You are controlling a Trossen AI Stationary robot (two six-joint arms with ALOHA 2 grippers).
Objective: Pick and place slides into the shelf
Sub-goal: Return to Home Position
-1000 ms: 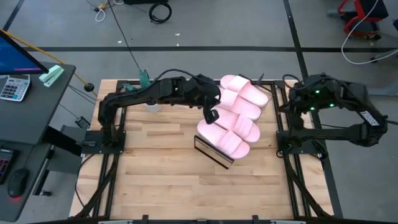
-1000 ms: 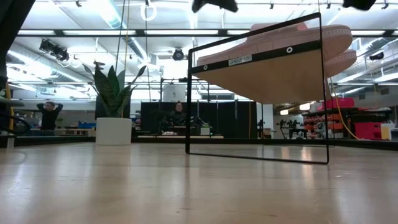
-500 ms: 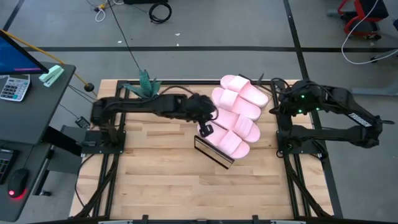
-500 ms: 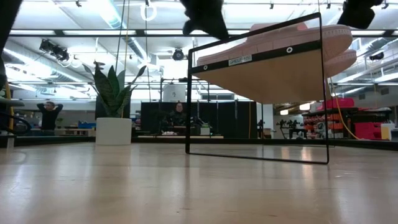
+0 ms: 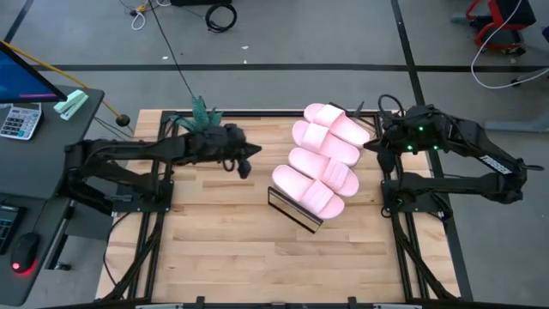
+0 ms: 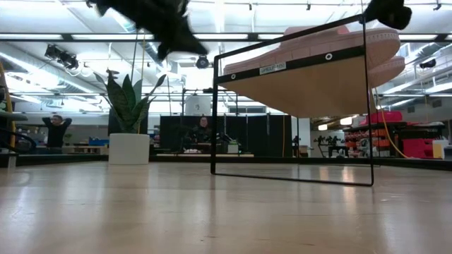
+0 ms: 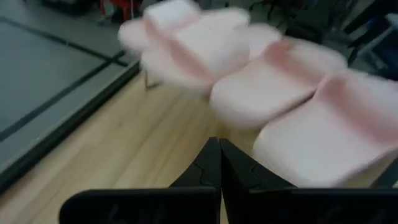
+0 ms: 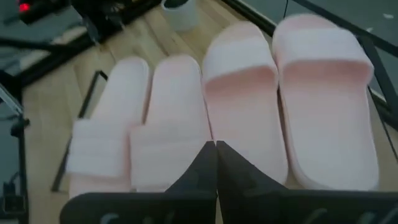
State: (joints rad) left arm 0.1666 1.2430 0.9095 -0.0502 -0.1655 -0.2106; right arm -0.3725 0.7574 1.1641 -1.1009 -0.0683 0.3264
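Four pale pink slides lie side by side, soles down, on the slanted wooden shelf. The low view shows them on top of the board in its black frame. My left gripper hovers over bare table to the left of the shelf, shut and holding nothing. In its wrist view the slides lie ahead of the closed fingertips. My right gripper hangs at the right side of the slides, shut and holding nothing. The slides lie below it.
A potted plant in a white pot stands at the table's far left, behind the left arm. Bare wooden tabletop stretches along the near side. A desk with a calculator sits beyond the table's left edge.
My left gripper has drawn back from the slides toward the table's left, and its arm has folded back with it. My right gripper has edged toward the slides from the right. The slides and shelf have stayed where they were.
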